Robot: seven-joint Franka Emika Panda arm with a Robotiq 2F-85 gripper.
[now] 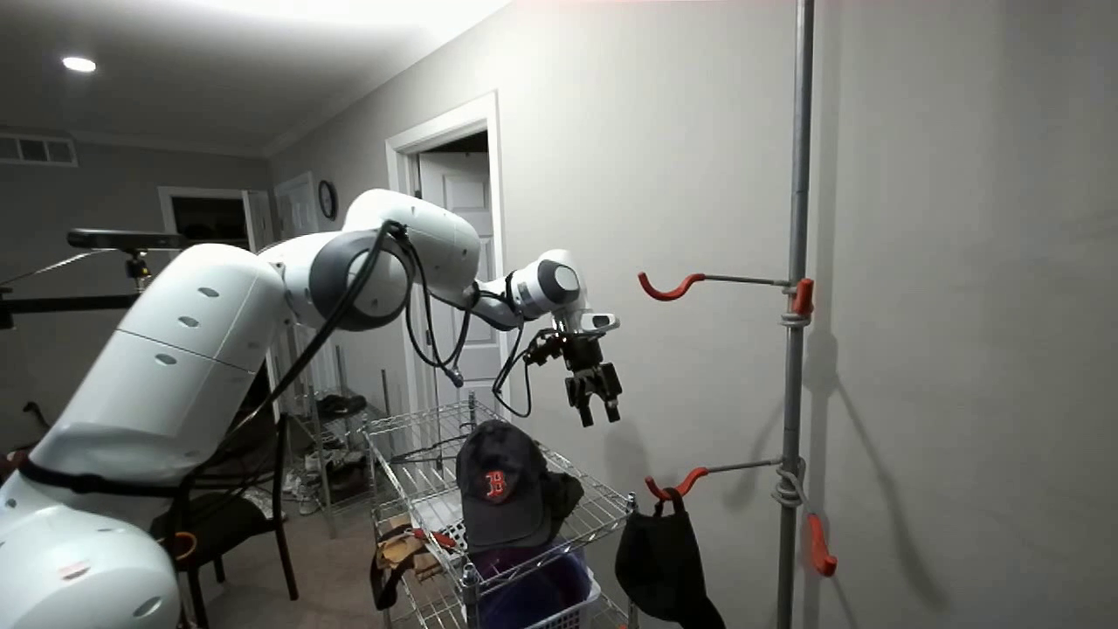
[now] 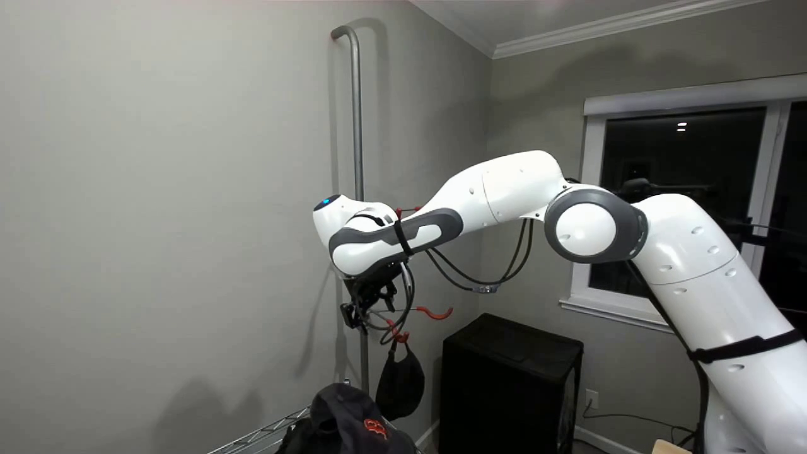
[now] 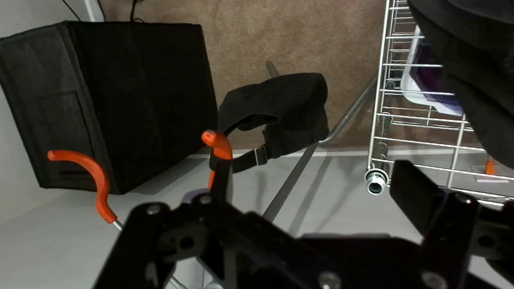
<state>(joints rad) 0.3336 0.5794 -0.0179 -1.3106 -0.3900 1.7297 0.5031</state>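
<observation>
In an exterior view, the white robot arm point(image 1: 415, 236) extends to the right, and its black gripper point(image 1: 601, 419) hangs in the air, with its fingers point(image 1: 612, 407) apart and pointing down. Lower and to the left of it stands a wire rack point(image 1: 470, 578), and on the top of this rack there is a dark cap point(image 1: 500, 514) with a red letter point(image 1: 496, 486). From a red hook point(image 1: 687, 481) on the grey pole point(image 1: 797, 210) hangs a black cap point(image 1: 662, 559), and in the lower part of the rack is a purple and white basket point(image 1: 569, 618)
</observation>
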